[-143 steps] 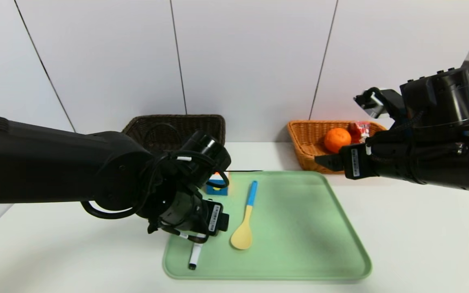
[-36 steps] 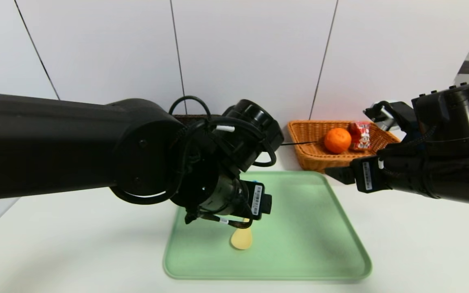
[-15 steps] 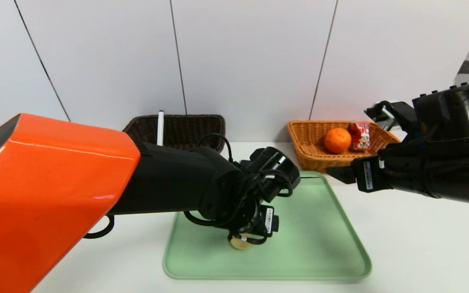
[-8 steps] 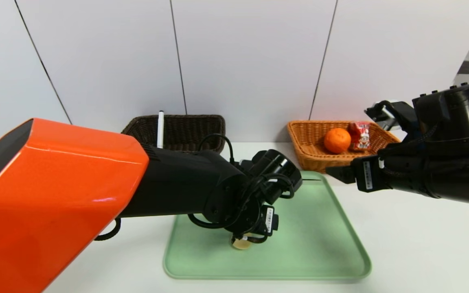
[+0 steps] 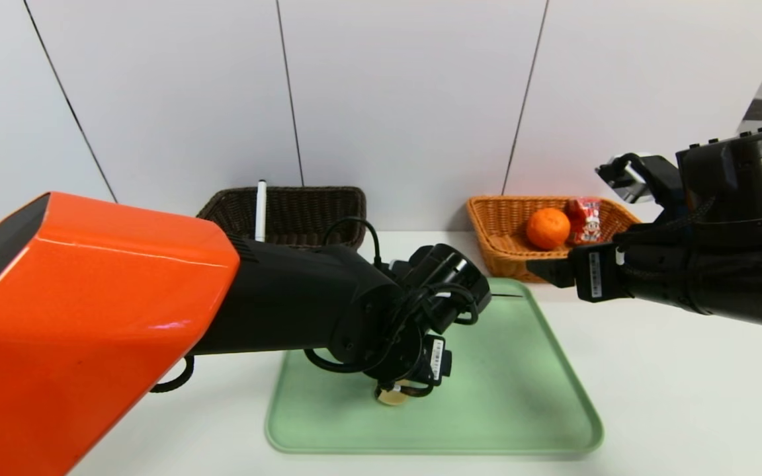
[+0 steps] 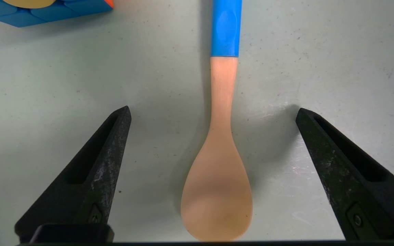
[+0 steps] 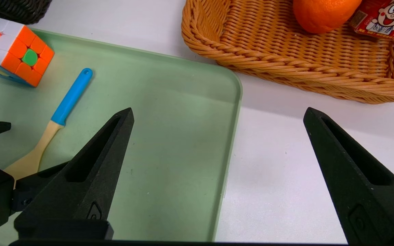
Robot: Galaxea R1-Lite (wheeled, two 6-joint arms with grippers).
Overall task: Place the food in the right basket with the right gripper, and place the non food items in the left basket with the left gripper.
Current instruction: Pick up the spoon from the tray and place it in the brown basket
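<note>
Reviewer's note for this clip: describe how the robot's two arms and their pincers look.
The left arm has a glossy orange casing, black links and looping black cables. The right arm is black with a thick cylindrical joint. Both left pincer and right pincer have black, tapering fingers.

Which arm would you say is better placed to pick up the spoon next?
The left, I'd judge: its open gripper straddles the spoon, while the right gripper hangs nearer the orange-tan basket.

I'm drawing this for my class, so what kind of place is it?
Probably a robot test bench: a green tray and two wicker baskets sit on a white table, with the left gripper above the tray.
</note>
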